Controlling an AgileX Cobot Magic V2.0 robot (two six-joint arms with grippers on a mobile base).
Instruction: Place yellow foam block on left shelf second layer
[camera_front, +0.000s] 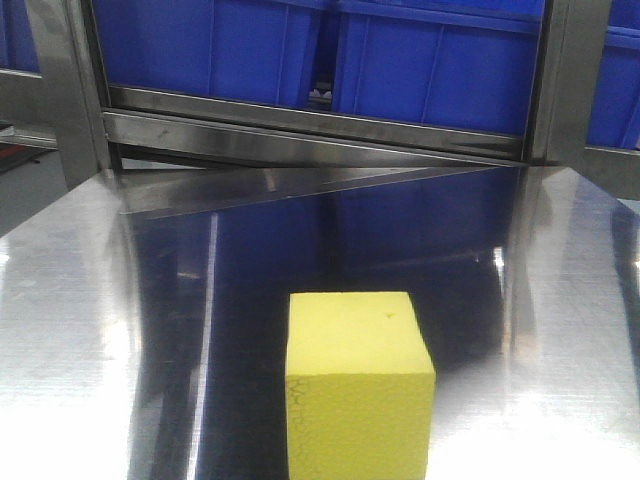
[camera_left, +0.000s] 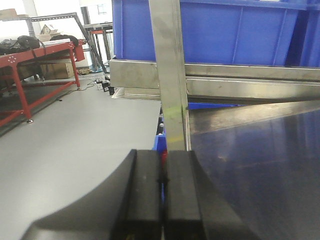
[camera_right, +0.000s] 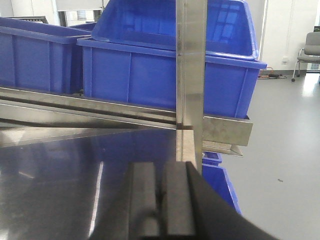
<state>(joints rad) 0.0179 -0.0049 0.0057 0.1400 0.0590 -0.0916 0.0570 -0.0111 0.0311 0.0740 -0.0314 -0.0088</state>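
1 yellow foam block (camera_front: 358, 385) sits on a polished steel surface (camera_front: 120, 330), low in the front-facing view and a little right of centre. Its top face and 1 front face show. The block's bottom edge is cut off by the picture's lower border. Nothing touches it.

Behind the block, 2 steel uprights (camera_front: 68, 90) stand at the left and right of the surface, and a steel tier (camera_front: 300, 125) runs between them. On that tier sit 2 blue bins (camera_front: 440, 60) side by side, their tops cut off. Slivers of blue at both picture edges are too cut off to make out.

The left end effector (camera_left: 162, 159) fills the bottom of the left wrist view. Its 2 black fingers (camera_left: 142, 190) are clenched flat against each other with only a thin seam between them, and they hold nothing. Ahead of it rise 1 upright, 1 blue bin and part of another. Off to the left, across the grey floor (camera_left: 75, 130), stands 1 red metal frame (camera_left: 40, 55); what lies on it is too small to tell.

The right end effector (camera_right: 161, 172) is also clenched on nothing, its 2 fingers pressed together. Beyond it are 1 upright, at least 3 blue bins on the tier and part of 1 lower bin (camera_right: 220, 182). 1 chair (camera_right: 311, 52) is cut off at the right edge.
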